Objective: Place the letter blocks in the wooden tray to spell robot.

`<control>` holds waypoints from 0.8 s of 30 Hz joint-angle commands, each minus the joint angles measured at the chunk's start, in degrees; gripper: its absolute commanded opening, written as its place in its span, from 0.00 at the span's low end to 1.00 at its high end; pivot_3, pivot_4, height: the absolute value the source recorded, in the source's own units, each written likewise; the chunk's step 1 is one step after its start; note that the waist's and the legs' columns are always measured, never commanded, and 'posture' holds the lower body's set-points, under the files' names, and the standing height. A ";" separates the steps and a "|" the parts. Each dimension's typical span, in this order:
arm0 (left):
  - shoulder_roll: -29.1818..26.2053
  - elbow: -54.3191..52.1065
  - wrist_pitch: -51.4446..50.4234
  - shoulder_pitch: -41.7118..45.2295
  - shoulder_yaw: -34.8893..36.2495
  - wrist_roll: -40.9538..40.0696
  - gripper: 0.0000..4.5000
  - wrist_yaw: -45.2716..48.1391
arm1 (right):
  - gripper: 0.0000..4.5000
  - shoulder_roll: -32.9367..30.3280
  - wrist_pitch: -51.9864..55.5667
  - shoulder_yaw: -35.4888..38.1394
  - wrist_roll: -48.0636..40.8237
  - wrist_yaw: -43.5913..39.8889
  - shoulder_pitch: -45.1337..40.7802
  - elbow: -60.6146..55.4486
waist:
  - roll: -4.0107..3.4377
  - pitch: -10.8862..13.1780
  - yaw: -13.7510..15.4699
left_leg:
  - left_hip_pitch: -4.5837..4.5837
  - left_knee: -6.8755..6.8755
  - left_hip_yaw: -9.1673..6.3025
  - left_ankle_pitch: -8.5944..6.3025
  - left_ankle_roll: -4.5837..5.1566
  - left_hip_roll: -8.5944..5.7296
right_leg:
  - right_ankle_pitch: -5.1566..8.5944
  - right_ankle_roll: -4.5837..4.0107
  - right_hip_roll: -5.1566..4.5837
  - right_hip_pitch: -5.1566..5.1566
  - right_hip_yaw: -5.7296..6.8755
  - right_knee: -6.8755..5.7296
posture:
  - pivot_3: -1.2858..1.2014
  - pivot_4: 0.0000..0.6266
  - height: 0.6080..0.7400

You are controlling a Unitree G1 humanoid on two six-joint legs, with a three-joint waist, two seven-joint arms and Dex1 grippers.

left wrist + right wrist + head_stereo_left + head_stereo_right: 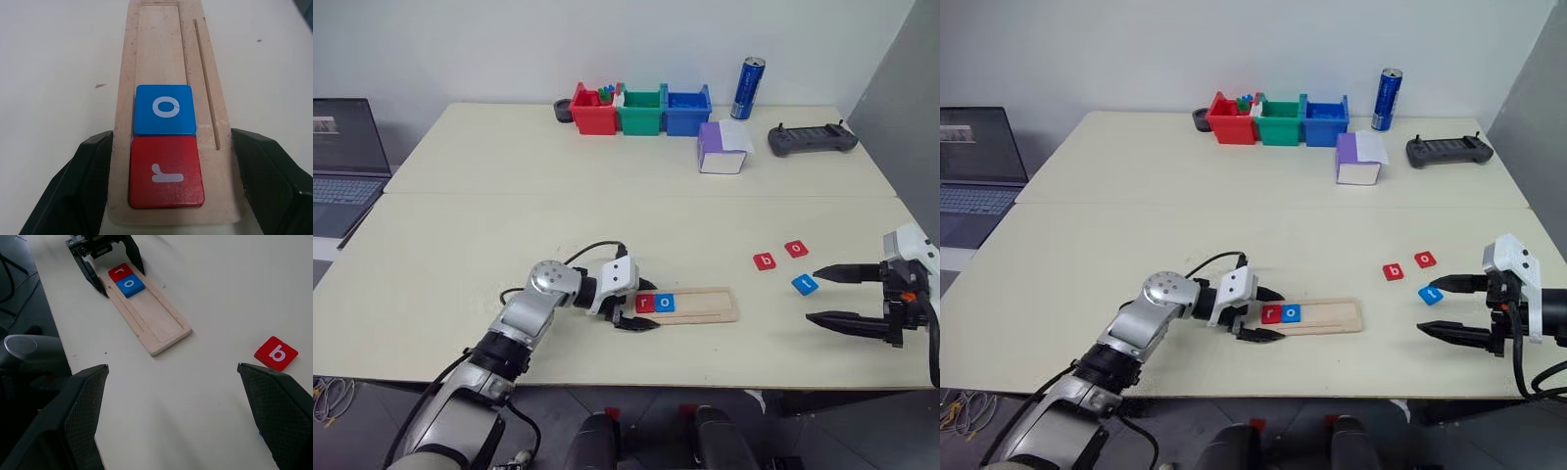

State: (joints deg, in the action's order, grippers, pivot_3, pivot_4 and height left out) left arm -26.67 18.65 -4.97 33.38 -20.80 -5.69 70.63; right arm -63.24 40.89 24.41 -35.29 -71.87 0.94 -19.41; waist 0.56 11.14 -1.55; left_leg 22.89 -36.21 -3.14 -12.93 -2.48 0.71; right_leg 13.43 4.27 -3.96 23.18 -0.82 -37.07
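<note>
The pale wooden tray (705, 304) lies near the table's front edge. A red "r" block (646, 303) and a blue "o" block (666, 303) sit side by side at its left end. My left gripper (646, 306) is shut on that end of the tray, one black finger (93, 166) against each long side. To the right lie a red "b" block (765, 261), a red "o" block (796, 249) and a blue "t" block (805, 284), all loose on the table. My right gripper (815, 296) stands open just right of the blue "t" block, holding nothing.
Along the table's back edge stand red (594, 111), green (640, 112) and blue bins (686, 110), a blue can (748, 88), a white-and-purple box (722, 149) and a dark controller (812, 140). A laptop (342, 162) sits far left.
</note>
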 commanded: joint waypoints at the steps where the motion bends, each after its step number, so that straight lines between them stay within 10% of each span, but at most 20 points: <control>1: 1.54 0.84 1.37 1.73 0.44 0.35 0.75 -0.41 | 1.00 0.17 0.29 2.73 -1.45 1.00 0.62 -2.22 | 0.00 0.00 -0.01 | 0.01 0.00 0.01 0.00 0.00 0.00 | -0.01 0.01 0.00 0.00 -0.01 0.01 | 0.52 0.24 1.00; 24: 10.18 11.54 2.96 10.13 -0.49 4.88 0.75 0.09 | 1.00 1.35 0.78 -1.63 -4.01 4.64 -1.47 -4.17 | 0.03 0.02 0.01 | 0.03 -0.05 0.00 0.00 0.00 -0.01 | -0.04 0.06 0.00 0.00 -0.02 0.02 | 0.52 0.24 1.00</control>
State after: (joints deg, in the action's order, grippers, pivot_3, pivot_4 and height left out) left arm -16.69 30.37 -2.17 41.86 -21.17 -0.67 69.97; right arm -61.70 41.96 22.15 -38.40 -67.40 0.39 -22.75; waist 0.60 11.16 -1.54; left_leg 22.92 -36.26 -3.14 -12.93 -2.48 0.70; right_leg 13.40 4.33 -3.95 23.18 -0.84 -37.05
